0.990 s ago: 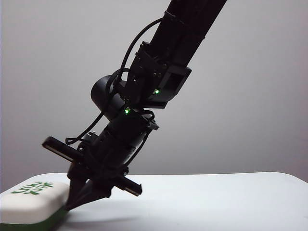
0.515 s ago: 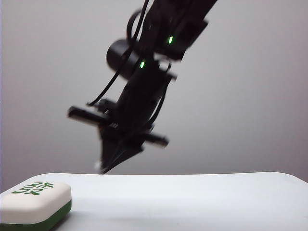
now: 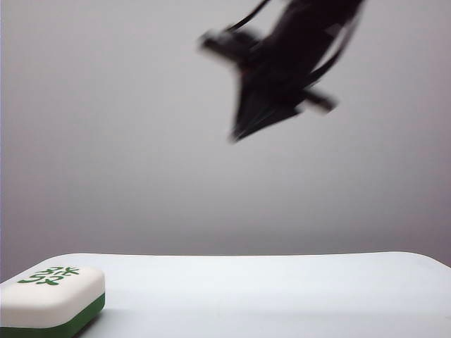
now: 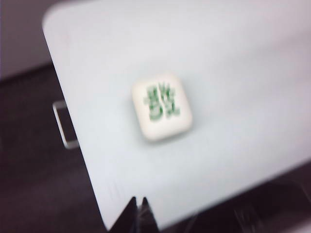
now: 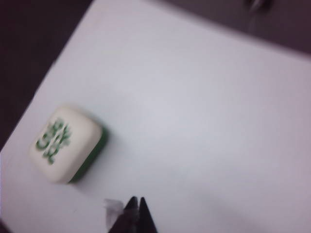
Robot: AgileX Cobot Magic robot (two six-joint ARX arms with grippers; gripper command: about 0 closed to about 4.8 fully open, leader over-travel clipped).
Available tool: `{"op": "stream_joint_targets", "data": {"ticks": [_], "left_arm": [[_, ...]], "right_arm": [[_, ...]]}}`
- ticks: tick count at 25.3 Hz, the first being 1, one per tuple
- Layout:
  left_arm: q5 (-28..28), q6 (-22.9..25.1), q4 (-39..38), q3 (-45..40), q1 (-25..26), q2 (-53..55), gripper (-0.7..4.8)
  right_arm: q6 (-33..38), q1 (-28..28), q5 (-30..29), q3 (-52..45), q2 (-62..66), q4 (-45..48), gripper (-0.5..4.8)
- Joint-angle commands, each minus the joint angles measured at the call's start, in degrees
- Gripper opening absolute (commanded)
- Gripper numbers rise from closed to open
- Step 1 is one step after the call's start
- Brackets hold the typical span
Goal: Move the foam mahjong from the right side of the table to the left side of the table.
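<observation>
The foam mahjong rests released at the desk's left end; both narrow-closed tools, left and right, hang empty above it.

My right gripper hangs blurred in the upper middle of the exterior view, arm slanting to the top right, fingers pinched together. My left gripper is also pinched to a point.
</observation>
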Motion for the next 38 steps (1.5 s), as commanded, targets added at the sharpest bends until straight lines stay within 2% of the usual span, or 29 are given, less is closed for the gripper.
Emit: {"op": "stream_joint_targets", "data": {"ticks": [1,2,7,8,11,19,22,24,26,29,31,35,38], "left_arm": [[-0.28,-0.74,4.96,-0.07,0.04,-0.02,-0.05],[-0.96,-0.74,6.29,-0.68,0.04,-0.09,-0.05],[-4.0,-1.53,10.8,-4.61,0.02,-3.23,-0.05],[-4.35,-3.19,14.45,-7.43,0.04,-6.23,-0.05],[-6.56,-4.42,19.82,-11.67,0.02,-11.41,-0.05],[-10.36,-6.71,28.44,-20.06,0.02,-24.26,-0.05],[-11.23,-10.1,31.69,-22.21,0.02,-27.63,-0.05],[-12.26,-14.34,33.68,-23.19,0.02,-29.31,-0.05],[-14.58,-14.8,36.06,-24.26,0.02,-29.97,-0.05],[-14.84,-18.78,45.0,-28.2,0.02,-29.97,-0.05],[-14.67,-18.8,51.12,-32.02,0.02,-29.97,-0.05],[-14.82,-18.21,53.83,-36.17,0.02,-29.99,-0.05],[-12.57,-15.98,57.48,-41.77,0.02,-30.29,-0.05]], "right_arm": [[-0.24,-5.64,1.75,-8.57,-10.14,5.22,-0.05],[-1.51,-8.48,1.88,-11.74,-14.1,5.44,-0.05],[-1.92,-15.08,2.1,-19.06,-23.89,7.1,-0.05],[-1.9,-17.35,2.1,-21.75,-27.8,9.33,-0.05],[-1.92,-19.69,2.58,-24.87,-32.76,12.2,-0.05],[-7.67,-23.28,9.4,-30.03,-43.17,16.81,-0.05],[-7.89,-24.55,10.16,-32.41,-46.05,20.04,-0.05],[-7.87,-24.98,10.32,-34.56,-48.06,21.84,-0.05],[-7.85,-25.51,10.38,-37.73,-50.34,22.86,-0.05],[-6.58,-25.79,10.43,-44.3,-53.92,25.99,-0.05],[-4.2,-25.81,12.04,-49.33,-57.13,30.67,-0.05],[-3.96,-25.83,13.88,-53.99,-62.25,31.69,-0.05],[-3.98,-25.83,14.84,-57.79,-68.3,31.63,-0.05]]}}
